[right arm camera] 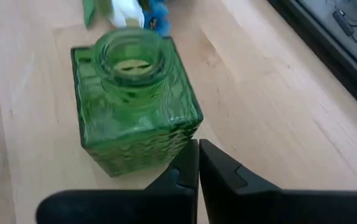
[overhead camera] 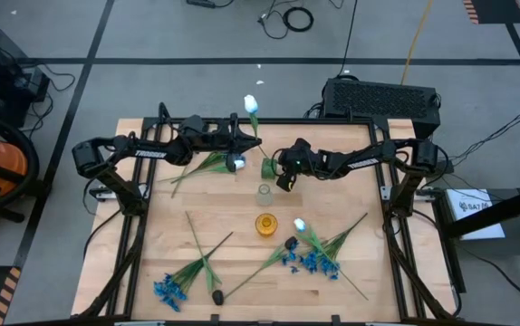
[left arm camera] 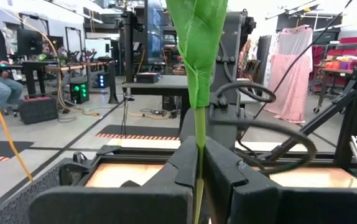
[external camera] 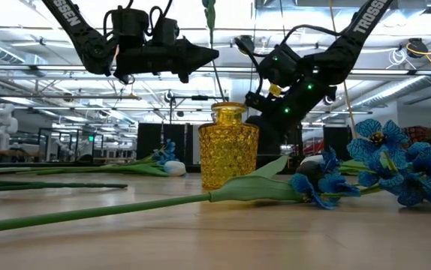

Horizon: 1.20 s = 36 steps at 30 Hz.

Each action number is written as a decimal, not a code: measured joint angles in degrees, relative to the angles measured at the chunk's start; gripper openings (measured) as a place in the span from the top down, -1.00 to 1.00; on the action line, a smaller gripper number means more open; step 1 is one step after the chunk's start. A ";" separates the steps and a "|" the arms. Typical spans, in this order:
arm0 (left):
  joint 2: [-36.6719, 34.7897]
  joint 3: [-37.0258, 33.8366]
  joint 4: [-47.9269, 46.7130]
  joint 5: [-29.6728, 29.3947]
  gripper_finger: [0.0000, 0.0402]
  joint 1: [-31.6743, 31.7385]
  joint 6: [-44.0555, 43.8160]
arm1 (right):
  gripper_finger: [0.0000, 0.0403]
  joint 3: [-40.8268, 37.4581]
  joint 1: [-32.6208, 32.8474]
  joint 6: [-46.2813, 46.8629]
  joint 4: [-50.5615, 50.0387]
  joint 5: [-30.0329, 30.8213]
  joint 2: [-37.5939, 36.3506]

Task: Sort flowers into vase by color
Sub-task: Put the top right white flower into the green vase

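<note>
On the wooden table (overhead camera: 351, 272) I find both arms reaching toward the middle of the far half. My left gripper (overhead camera: 242, 136) is raised above the surface and clenched on the stem of a white tulip (overhead camera: 251, 105); the left wrist view shows the green stem (left arm camera: 198, 155) pinched between the two fingers (left arm camera: 181, 165), standing upright. My right gripper (right arm camera: 198, 163) is closed on nothing, its fingertips pressed together just beside the green glass vase (right arm camera: 135, 106), which stands empty near the far edge. A clear vase (overhead camera: 264, 193) sits just in front of the green one, and a yellow vase (external camera: 228, 144) stands nearer the centre, also empty as far as I can see. The remaining flowers lie flat on the table: a blue cluster (overhead camera: 315, 263) with a white tulip bud (overhead camera: 299, 224) toward the near right, another blue cluster (overhead camera: 169, 290) at the near left, and a dark bud (overhead camera: 217, 296) beside it.
</note>
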 joint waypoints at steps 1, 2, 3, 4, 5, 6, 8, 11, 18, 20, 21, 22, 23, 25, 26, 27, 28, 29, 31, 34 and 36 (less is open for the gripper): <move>0.00 0.00 -0.13 0.15 0.92 0.00 0.01 | 0.98 0.00 0.00 -0.01 0.65 0.00 0.00; 0.00 0.00 -0.23 0.20 0.92 0.00 0.10 | 0.98 0.00 0.00 -0.13 1.27 -0.02 0.00; 0.00 0.00 -0.23 0.20 0.92 0.00 0.14 | 0.98 0.00 0.00 -0.46 1.82 -0.04 0.00; 0.00 0.00 -0.28 0.20 0.92 0.00 0.16 | 0.98 0.00 0.00 -0.74 2.07 -0.07 -0.02; 0.00 0.00 -0.28 0.20 0.92 0.00 0.16 | 0.98 0.00 0.00 -1.11 2.21 -0.11 -0.02; 0.00 0.00 -0.28 0.20 0.92 0.00 0.18 | 0.98 0.00 0.00 -1.23 2.35 -0.13 -0.02; 0.00 0.00 -0.42 0.22 0.92 0.09 0.18 | 0.98 0.00 0.00 -1.30 2.66 -0.13 -0.02; 0.00 0.00 -1.48 0.21 0.92 0.15 1.25 | 0.98 0.00 0.00 -2.28 2.84 -0.13 -0.02; -0.02 0.00 -3.55 0.24 0.92 0.86 1.50 | 0.98 0.00 0.00 -2.56 2.81 -0.11 -0.02; -0.02 0.00 -3.68 0.22 0.92 1.18 1.43 | 0.98 0.00 0.00 -2.56 2.83 -0.11 -0.02; -0.02 0.00 -3.62 0.22 0.92 1.25 1.43 | 0.98 0.00 0.00 -2.56 2.80 -0.11 -0.02; -0.02 0.00 -3.59 0.22 0.92 1.28 1.43 | 0.98 0.00 0.00 -2.56 2.82 -0.11 -0.02; -0.02 0.00 -3.62 0.22 0.92 1.27 1.43 | 0.98 0.00 0.02 -2.56 2.82 -0.10 -0.02; -0.02 0.00 -3.63 0.22 0.92 1.27 1.48 | 0.98 0.00 0.01 -2.56 2.80 -0.09 -0.02; -0.02 0.00 -3.62 0.22 0.92 1.25 1.67 | 0.98 0.00 0.00 -2.56 2.80 -0.09 -0.02; 0.21 0.00 -3.49 0.23 0.92 1.21 1.84 | 0.98 0.00 0.00 -2.56 2.80 -0.09 -0.02; 0.48 0.00 -3.34 0.22 0.92 1.17 2.04 | 0.98 0.00 0.00 -2.56 2.80 -0.09 -0.02; 0.61 0.00 -3.68 0.22 0.92 1.18 2.48 | 0.98 0.00 0.02 -2.56 2.80 -0.09 -0.02; 0.63 0.00 -4.09 0.20 0.92 1.18 2.80 | 0.98 0.00 0.01 -2.56 2.72 -0.07 -0.02; 0.63 0.00 -3.93 0.22 0.91 1.18 2.83 | 0.98 0.00 0.01 -2.56 2.59 -0.07 -0.02; 0.63 0.00 -3.98 0.22 0.88 1.18 2.84 | 0.98 0.00 0.02 -2.56 2.52 -0.06 -0.02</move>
